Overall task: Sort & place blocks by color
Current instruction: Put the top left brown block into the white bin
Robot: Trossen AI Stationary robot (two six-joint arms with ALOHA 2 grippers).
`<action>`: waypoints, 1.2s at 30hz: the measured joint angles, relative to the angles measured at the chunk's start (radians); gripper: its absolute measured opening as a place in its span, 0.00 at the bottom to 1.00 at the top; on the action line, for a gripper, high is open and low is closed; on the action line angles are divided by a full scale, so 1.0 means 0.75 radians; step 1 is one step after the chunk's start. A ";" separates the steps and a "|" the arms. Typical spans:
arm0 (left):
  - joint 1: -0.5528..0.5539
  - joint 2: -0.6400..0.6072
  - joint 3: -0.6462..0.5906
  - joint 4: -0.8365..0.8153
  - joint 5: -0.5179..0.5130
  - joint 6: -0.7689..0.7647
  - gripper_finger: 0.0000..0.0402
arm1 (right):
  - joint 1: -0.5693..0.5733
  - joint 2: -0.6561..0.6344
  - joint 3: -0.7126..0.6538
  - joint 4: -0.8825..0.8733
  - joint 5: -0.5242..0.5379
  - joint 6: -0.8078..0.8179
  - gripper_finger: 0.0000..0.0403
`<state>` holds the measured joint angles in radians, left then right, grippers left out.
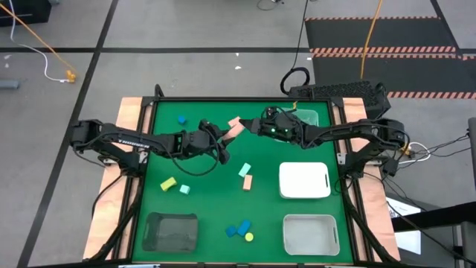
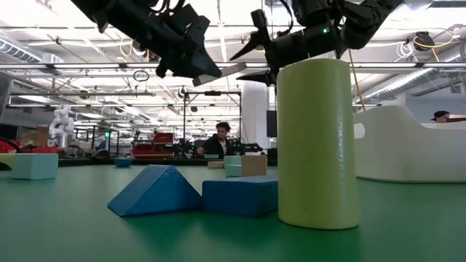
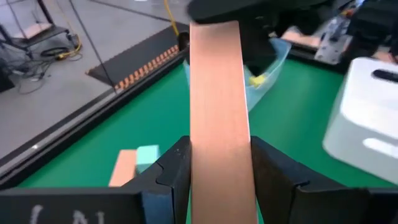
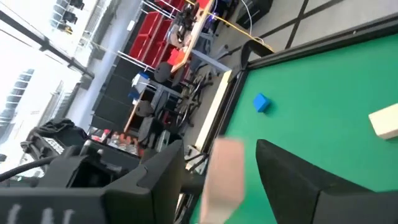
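Mid-air above the green counter (image 1: 208, 216), the left gripper (image 1: 223, 139) clamps a salmon bar (image 1: 235, 127); the right gripper (image 1: 256, 125), spread around its far end, should close squarely before the left releases.

An industrial robotics lab: exposed ceiling trusses (image 2: 109, 69), red storage bins (image 4: 163, 46), floor cables (image 1: 44, 56).

pink bar (image 1: 236, 127) | held aloft between both claws | other blocks (image 1: 239, 229) scattered on mat
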<state>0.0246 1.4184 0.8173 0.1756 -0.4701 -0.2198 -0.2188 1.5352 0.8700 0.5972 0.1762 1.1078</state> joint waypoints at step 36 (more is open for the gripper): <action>0.029 -0.005 0.000 0.003 -0.239 -0.063 0.94 | -0.101 -0.466 0.001 -0.717 -0.179 -0.348 0.10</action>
<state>0.0460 1.4143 0.8173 0.1775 -0.6491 -0.2674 -0.2944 1.1858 0.8703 0.0593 0.0417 0.8471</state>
